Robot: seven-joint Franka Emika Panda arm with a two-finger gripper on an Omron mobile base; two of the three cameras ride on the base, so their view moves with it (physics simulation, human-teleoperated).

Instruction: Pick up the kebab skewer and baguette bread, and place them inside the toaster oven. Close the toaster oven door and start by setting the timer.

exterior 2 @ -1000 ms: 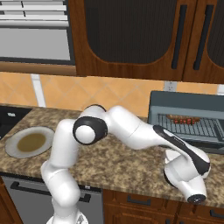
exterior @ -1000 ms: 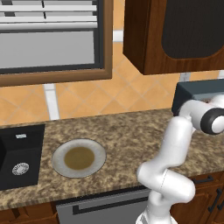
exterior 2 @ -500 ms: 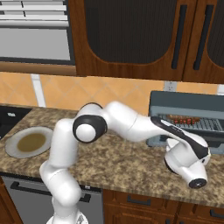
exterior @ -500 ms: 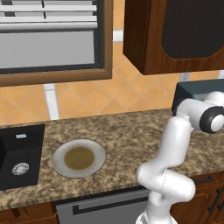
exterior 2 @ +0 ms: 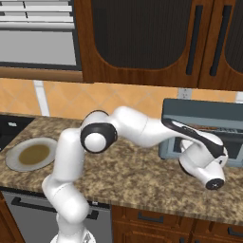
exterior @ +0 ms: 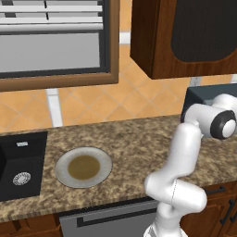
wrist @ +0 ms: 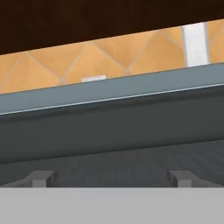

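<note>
The hand [exterior 2: 212, 180] has been swung up in front of the oven [exterior 2: 204, 114], fingers [wrist: 41, 178] spread and empty, so door closing seems begun.

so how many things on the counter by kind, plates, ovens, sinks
plates: 1, the grey plate with a brown centre
toaster ovens: 1, the blue-grey toaster oven at the right end of the counter
sinks: 1, the black sink at the left end
total: 3
</note>
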